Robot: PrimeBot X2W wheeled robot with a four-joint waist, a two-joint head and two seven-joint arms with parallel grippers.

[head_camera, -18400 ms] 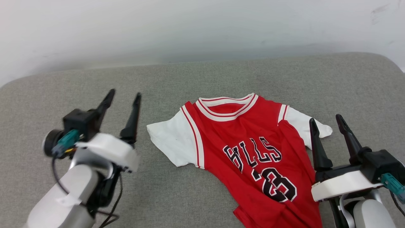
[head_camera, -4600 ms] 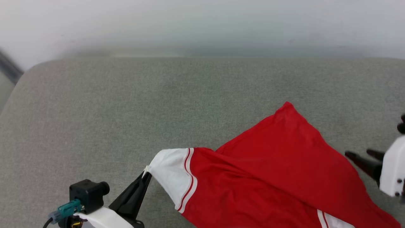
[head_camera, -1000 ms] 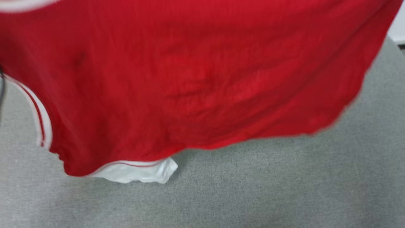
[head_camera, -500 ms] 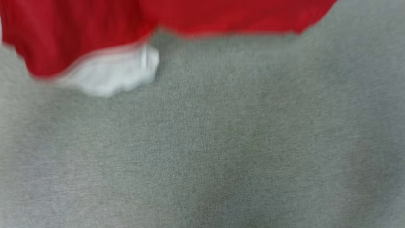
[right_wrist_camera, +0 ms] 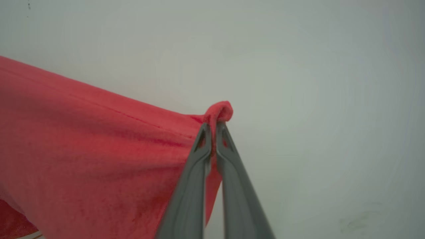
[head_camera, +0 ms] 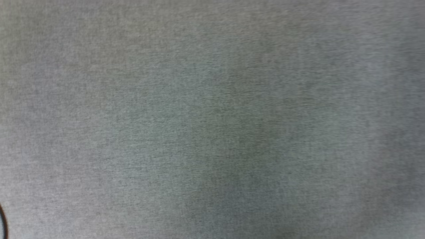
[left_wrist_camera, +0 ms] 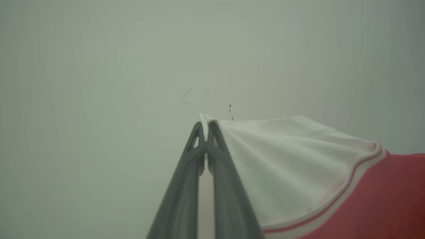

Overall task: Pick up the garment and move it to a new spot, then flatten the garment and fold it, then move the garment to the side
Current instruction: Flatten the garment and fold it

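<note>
Left gripper (left_wrist_camera: 206, 125) clamps the garment (left_wrist_camera: 292, 166) by its white sleeve edge, right gripper (right_wrist_camera: 214, 127) by a red corner.

Your left gripper (left_wrist_camera: 206, 129) has two long dark grey fingers (left_wrist_camera: 181, 196), smooth and matt, broad at the base and narrowing to slim tips, each with a small elongated cut-out just below the tip. Your right gripper (right_wrist_camera: 214, 130) is built alike, grey and tapering with matching slots. In the head view you see a thin dark cable (head_camera: 4, 223) curving at the lower left edge.
</note>
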